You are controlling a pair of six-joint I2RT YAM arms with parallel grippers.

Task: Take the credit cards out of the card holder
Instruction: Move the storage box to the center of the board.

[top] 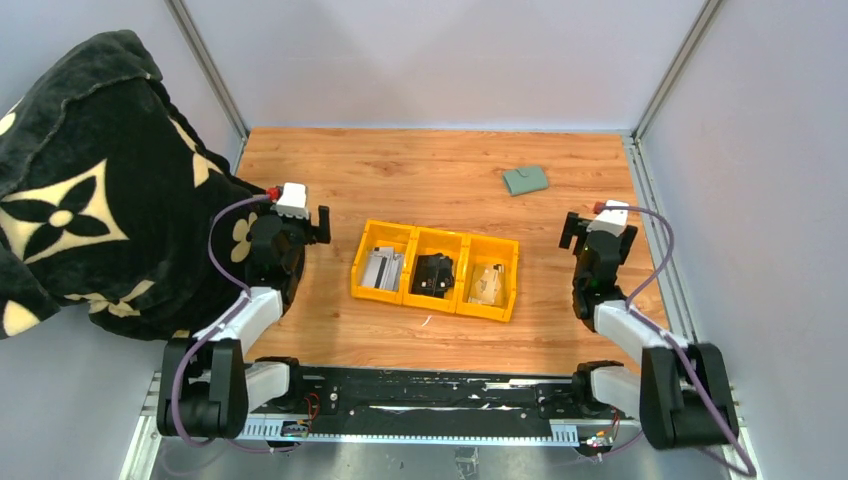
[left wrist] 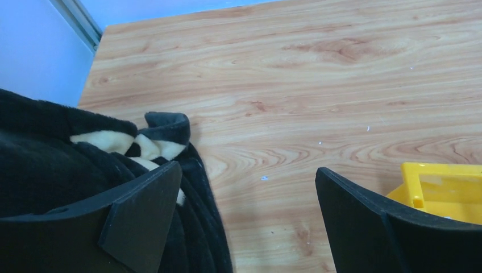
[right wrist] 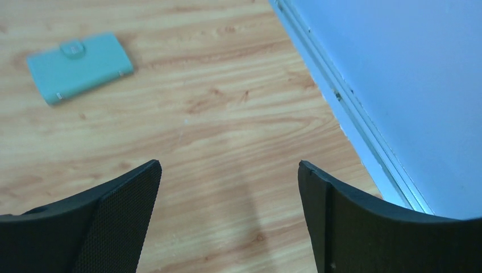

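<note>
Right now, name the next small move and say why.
Probably reach the right end effector forward and leftward toward the card holder. The holder lies closed on the wooden table beyond the yellow tray, nearer the right arm than the left end effector, and both end effectors are open and empty.

The card holder [right wrist: 79, 68] looks blurred, tray [left wrist: 449, 170] edge-cropped.

The left arm [top: 250, 312] and the right arm [top: 628, 325] share black joints and pale grey link shells, a white red-tipped block [top: 292, 199] just behind the fingers [left wrist: 142, 210], a purple cable [top: 214, 250] trailing back from it, and matte black wedge-shaped pads, finely dotted on the right gripper [right wrist: 228, 168].
</note>
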